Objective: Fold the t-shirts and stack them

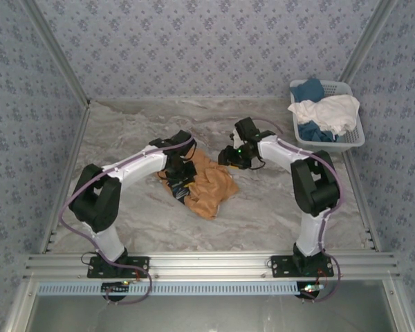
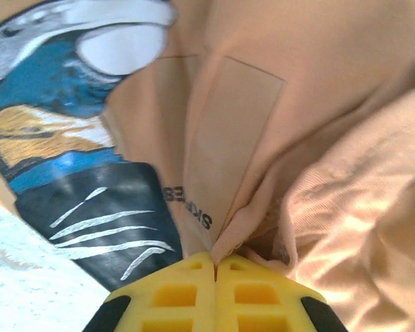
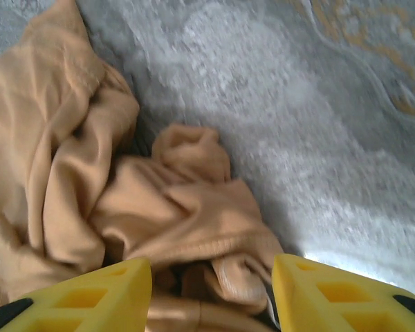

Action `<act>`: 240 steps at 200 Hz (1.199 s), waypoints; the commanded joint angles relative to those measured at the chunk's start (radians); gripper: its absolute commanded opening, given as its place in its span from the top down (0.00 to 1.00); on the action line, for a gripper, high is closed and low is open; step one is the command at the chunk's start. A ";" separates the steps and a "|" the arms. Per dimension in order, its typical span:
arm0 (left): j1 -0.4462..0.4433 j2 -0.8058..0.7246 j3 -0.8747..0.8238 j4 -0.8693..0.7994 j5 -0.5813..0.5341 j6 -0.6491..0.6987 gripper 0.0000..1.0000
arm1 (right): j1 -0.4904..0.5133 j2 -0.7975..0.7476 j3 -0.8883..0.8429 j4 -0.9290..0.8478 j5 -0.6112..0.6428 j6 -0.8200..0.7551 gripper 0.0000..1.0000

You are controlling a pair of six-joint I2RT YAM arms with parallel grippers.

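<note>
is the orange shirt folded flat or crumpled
Crumpled. The orange shirt lies in an uneven, wrinkled heap on the table, its cloth bunched, and the left claw pinches a ridge of it.

An orange-tan t-shirt is lying crumpled mid-table, its blue-and-white figure print showing. A white t-shirt and blue t-shirt are sitting heaped in the basket.

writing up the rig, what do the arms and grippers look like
The left arm and right arm have white links, black joints and a lilac cable along each. The left gripper and right gripper have yellow fingers with square cut-outs.
</note>
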 commanded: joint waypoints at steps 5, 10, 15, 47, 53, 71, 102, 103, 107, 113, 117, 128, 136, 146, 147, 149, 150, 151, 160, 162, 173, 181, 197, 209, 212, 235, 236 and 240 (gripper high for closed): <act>0.028 -0.056 -0.044 -0.089 -0.090 0.005 1.00 | 0.012 0.079 0.115 -0.053 0.016 -0.040 0.49; 0.033 -0.068 -0.055 -0.088 -0.093 0.003 1.00 | 0.015 0.097 0.133 -0.062 0.009 -0.044 0.50; 0.037 -0.081 -0.066 -0.085 -0.096 0.002 1.00 | 0.019 0.113 0.148 -0.068 -0.001 -0.044 0.51; 0.068 -0.141 -0.077 -0.104 -0.129 0.010 1.00 | 0.055 0.171 0.183 -0.087 -0.031 -0.027 0.54; 0.073 -0.151 -0.074 -0.109 -0.136 0.016 1.00 | 0.062 0.175 0.180 -0.085 -0.036 -0.022 0.54; 0.087 -0.173 -0.071 -0.111 -0.144 0.029 1.00 | 0.078 0.183 0.168 -0.072 -0.055 -0.009 0.52; 0.110 -0.174 -0.069 -0.117 -0.137 0.050 1.00 | 0.120 0.198 0.179 -0.054 -0.078 0.002 0.49; 0.110 -0.173 -0.069 -0.116 -0.137 0.051 1.00 | 0.121 0.199 0.180 -0.054 -0.079 0.002 0.49; 0.111 -0.173 -0.069 -0.116 -0.134 0.053 1.00 | 0.126 0.201 0.184 -0.051 -0.081 0.002 0.49; 0.115 -0.172 -0.069 -0.115 -0.135 0.057 1.00 | 0.134 0.207 0.191 -0.050 -0.082 0.005 0.50; 0.117 -0.171 -0.070 -0.115 -0.133 0.059 1.00 | 0.139 0.211 0.195 -0.050 -0.083 0.008 0.53; 0.122 -0.171 -0.068 -0.117 -0.133 0.064 1.00 | 0.142 0.221 0.203 -0.049 -0.088 0.020 0.68; 0.123 -0.171 -0.063 -0.120 -0.134 0.067 1.00 | 0.140 0.217 0.202 -0.049 -0.074 0.030 0.84; 0.129 -0.171 -0.051 -0.131 -0.140 0.074 1.00 | 0.129 0.194 0.186 -0.039 -0.041 0.045 1.00; 0.129 -0.171 -0.049 -0.132 -0.140 0.075 1.00 | 0.127 0.191 0.183 -0.037 -0.039 0.046 1.00; 0.131 -0.170 -0.045 -0.135 -0.143 0.076 1.00 | 0.123 0.180 0.179 -0.034 -0.033 0.051 1.00; 0.131 -0.171 -0.043 -0.137 -0.143 0.079 1.00 | 0.120 0.175 0.176 -0.031 -0.030 0.052 1.00; 0.131 -0.171 -0.041 -0.137 -0.145 0.079 1.00 | 0.120 0.175 0.176 -0.031 -0.030 0.052 1.00; 0.137 -0.171 -0.023 -0.149 -0.155 0.089 1.00 | 0.100 0.127 0.148 -0.012 -0.002 0.068 1.00; 0.139 -0.171 -0.019 -0.150 -0.159 0.092 1.00 | 0.095 0.117 0.143 -0.009 0.003 0.069 1.00; 0.151 -0.169 0.009 -0.160 -0.169 0.107 1.00 | 0.068 0.062 0.129 -0.011 0.034 0.076 1.00; 0.160 -0.166 0.030 -0.164 -0.175 0.117 1.00 | 0.045 0.023 0.125 -0.018 0.052 0.077 1.00; 0.184 -0.150 0.085 -0.166 -0.179 0.135 1.00 | 0.004 -0.053 0.129 -0.039 0.082 0.082 1.00; 0.200 -0.131 0.141 -0.170 -0.184 0.150 1.00 | -0.019 -0.106 0.139 -0.067 0.109 0.083 1.00; 0.206 -0.125 0.157 -0.173 -0.186 0.155 1.00 | -0.026 -0.117 0.143 -0.075 0.115 0.083 1.00; 0.234 -0.078 0.291 -0.189 -0.194 0.180 1.00 | -0.060 -0.198 0.173 -0.117 0.170 0.084 1.00; 0.236 -0.076 0.297 -0.191 -0.194 0.181 1.00 | -0.061 -0.202 0.174 -0.117 0.171 0.084 1.00; 0.239 -0.068 0.320 -0.192 -0.196 0.185 1.00 | -0.064 -0.216 0.178 -0.148 0.185 0.086 1.00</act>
